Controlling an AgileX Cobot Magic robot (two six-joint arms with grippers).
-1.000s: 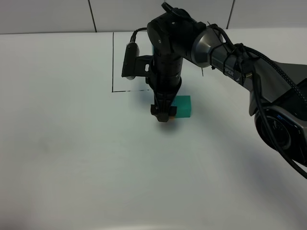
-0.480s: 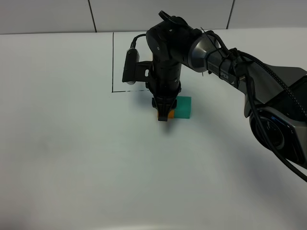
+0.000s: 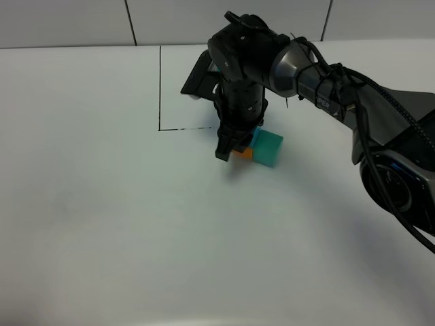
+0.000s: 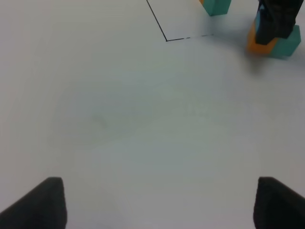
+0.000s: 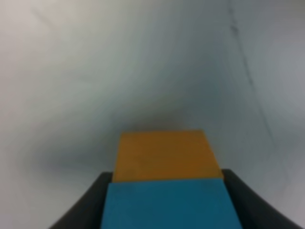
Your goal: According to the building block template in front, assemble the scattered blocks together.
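Right hand (image 3: 227, 153) stands nearly vertical over the white worktop (image 3: 102, 224), its fingers clamped on the blue cube (image 5: 169, 204), which the right wrist view shows between the dark fingers with the orange cube (image 3: 242, 153) touching it. The teal-green cube (image 3: 266, 147) sits tilted, touching the orange one on the side away from the hand. All three lie just outside the corner of the thin black drawn rectangle (image 3: 160, 88). Left hand (image 4: 157, 202) hovers well apart, fingers spread wide, holding nothing.
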